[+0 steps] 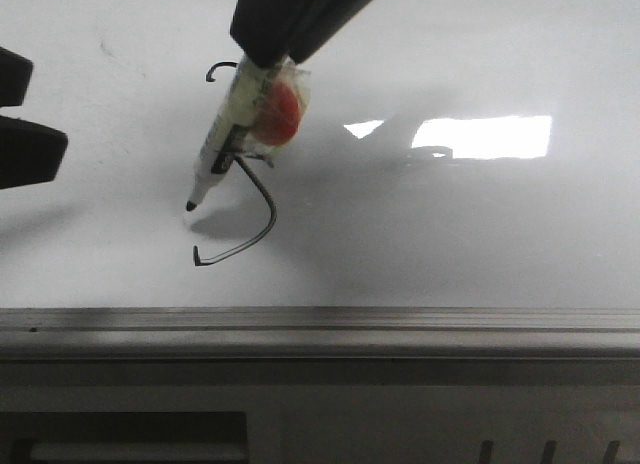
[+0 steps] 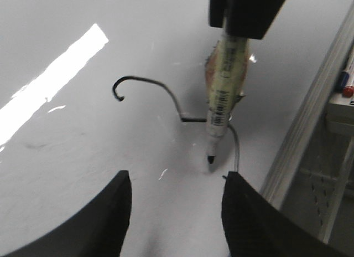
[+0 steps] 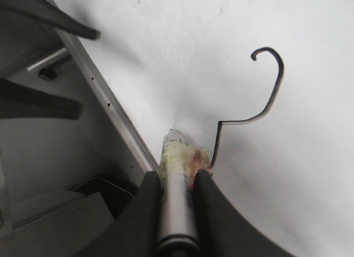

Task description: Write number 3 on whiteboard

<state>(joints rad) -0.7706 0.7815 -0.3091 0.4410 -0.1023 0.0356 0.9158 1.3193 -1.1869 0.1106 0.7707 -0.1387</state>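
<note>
The whiteboard (image 1: 450,244) fills the front view, with its grey metal rail (image 1: 320,329) along the near edge. A thin dark number 3 (image 1: 268,219) is drawn on it, also seen in the left wrist view (image 2: 149,81) and the right wrist view (image 3: 274,96). My right gripper (image 1: 278,56) is shut on a taped marker (image 1: 225,134) with an orange patch. The marker's tip points down just left of the 3's lower curve, close to the board; I cannot tell if it touches. My left gripper (image 2: 176,182) is open and empty over the board, left of the marker.
A bright rectangular light reflection (image 1: 480,136) lies on the board at the right. Beyond the rail (image 2: 310,118) a tray holds spare markers (image 2: 345,85). Below the rail is a grey frame with a dark slot (image 1: 130,439).
</note>
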